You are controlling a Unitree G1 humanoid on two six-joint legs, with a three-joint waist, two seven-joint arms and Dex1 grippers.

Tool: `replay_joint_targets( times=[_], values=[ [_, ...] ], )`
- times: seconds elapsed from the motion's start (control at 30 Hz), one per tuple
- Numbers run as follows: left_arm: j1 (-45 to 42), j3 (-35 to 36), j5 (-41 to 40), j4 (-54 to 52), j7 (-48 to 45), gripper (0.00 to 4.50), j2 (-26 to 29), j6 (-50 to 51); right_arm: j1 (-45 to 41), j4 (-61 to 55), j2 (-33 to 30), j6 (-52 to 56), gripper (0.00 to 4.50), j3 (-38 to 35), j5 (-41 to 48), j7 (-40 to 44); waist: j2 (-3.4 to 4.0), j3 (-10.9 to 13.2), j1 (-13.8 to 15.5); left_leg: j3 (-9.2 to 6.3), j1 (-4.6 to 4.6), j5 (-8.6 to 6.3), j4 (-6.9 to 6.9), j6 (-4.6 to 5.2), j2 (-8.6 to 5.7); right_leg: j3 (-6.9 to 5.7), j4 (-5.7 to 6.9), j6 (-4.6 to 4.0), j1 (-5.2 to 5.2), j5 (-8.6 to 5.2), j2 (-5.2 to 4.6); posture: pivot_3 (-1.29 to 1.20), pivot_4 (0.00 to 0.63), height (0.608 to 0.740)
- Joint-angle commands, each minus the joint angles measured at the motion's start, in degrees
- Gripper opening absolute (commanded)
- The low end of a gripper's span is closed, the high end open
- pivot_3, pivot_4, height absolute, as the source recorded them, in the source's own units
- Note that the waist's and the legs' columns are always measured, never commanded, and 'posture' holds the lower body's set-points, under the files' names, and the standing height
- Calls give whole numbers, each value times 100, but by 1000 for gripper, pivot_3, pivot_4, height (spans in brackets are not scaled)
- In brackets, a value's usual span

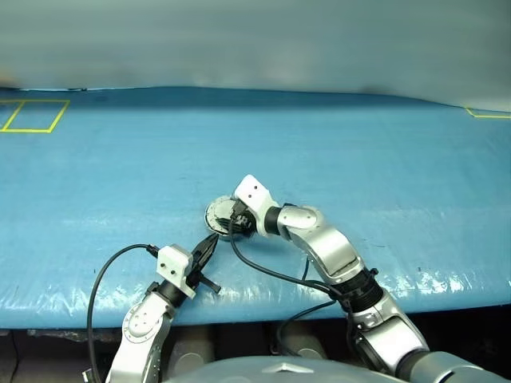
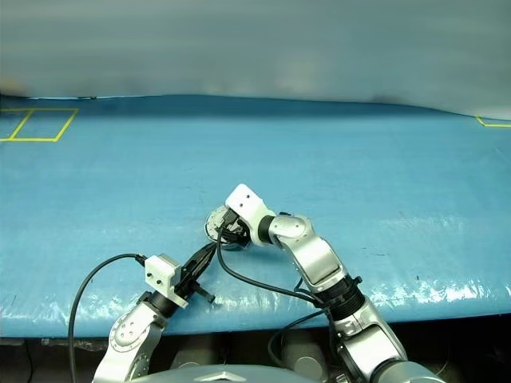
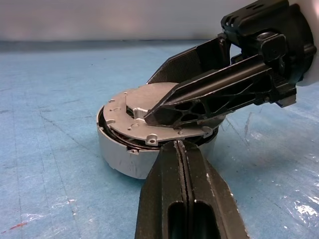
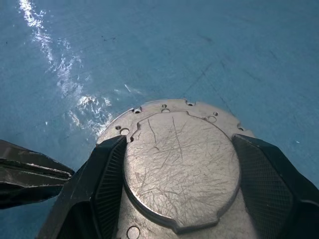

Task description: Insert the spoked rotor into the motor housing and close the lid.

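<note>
The left claw hangs just over the near edge of the tabletop, its two black fingers pressed flat together with nothing between them, their tips aimed at the motor housing and stopping just short of its grey wall. The housing sits on the blue cover a little way in from the near edge, about midway along it. The lid lies on top of it with its plain, scratched grey face up; in the left wrist view it is tilted, one side lifted, and a dark gap shows between its rim and the housing's rim, so it is not seated flush. The right claw reaches in from the right, spread wide, one finger on each side of the lid's raised central disc and gripping it by that. Whether the spoked rotor is inside cannot be told. At the far left corner of the tabletop, yellow tape marks out squares.
</note>
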Motion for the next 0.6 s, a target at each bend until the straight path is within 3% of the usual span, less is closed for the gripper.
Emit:
replay_joint_targets(
  times=[0.03,0.6],
  values=[
    [12,-67,-70,-104,-37,0,-9,-86,21,-363,138,24,3027,-43,80,-151,0,0,1,0,-1,0,0,0,0,0,0,0,-1,0,0,0,150,740],
    [12,-100,-72,-140,-32,0,-11,-34,415,-231,208,-239,3027,247,-121,-614,0,0,-1,0,-2,0,-4,0,0,-1,-1,-4,-3,-4,-2,0,150,740]
  ],
)
